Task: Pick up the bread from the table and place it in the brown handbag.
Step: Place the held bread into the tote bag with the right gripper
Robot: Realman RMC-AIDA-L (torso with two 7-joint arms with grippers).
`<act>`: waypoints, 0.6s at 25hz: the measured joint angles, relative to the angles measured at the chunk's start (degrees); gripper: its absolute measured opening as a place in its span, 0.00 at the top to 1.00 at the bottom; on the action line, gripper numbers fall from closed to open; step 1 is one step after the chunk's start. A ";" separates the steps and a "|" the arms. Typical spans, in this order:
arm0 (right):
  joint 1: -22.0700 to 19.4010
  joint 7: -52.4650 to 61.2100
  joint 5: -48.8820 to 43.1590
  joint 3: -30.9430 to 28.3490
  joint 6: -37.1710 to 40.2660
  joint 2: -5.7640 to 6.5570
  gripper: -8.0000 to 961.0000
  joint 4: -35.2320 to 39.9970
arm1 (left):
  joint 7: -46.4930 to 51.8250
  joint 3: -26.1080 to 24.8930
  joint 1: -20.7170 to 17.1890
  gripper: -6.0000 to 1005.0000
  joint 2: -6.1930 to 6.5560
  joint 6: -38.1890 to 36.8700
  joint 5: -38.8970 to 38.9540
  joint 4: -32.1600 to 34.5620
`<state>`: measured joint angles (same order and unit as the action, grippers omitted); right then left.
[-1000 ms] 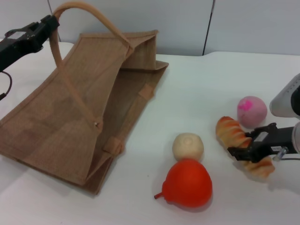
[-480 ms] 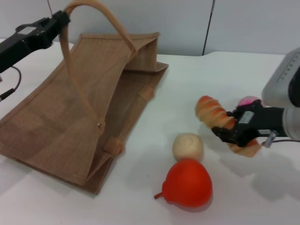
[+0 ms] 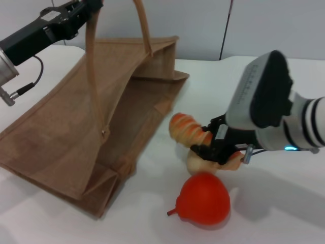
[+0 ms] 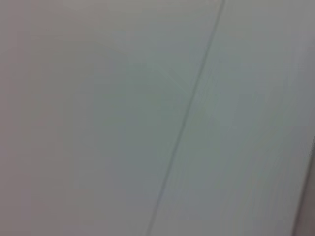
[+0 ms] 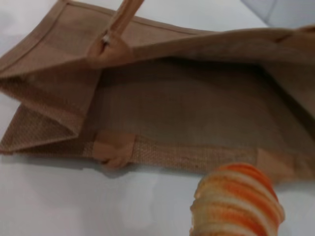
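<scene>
Bright even light, soft shadows (wrist views blurred).

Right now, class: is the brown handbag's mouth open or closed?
Open. The left hand lifts one handle, pulling the brown handbag apart; its bare woven inside shows beyond the bread, which the right hand holds outside it.
</scene>
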<state>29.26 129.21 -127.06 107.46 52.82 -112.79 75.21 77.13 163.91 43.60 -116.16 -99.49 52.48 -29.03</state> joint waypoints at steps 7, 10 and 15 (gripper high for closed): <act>3.90 -0.02 -0.03 4.09 -3.11 -1.88 0.56 -3.02 | 1.10 0.00 0.95 0.88 0.16 -4.53 0.31 0.03; 5.55 -0.04 -0.04 6.40 -4.78 -2.41 0.56 -3.78 | 1.79 0.00 1.28 0.88 0.15 -5.93 0.42 0.01; 8.71 -0.06 -0.03 11.52 -9.76 -2.83 0.58 -5.55 | 2.41 0.00 1.72 0.88 0.11 -7.72 0.48 -0.01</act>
<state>37.97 129.15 -127.09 118.98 43.05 -115.63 69.66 79.53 163.91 45.32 -116.05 -107.21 52.96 -29.04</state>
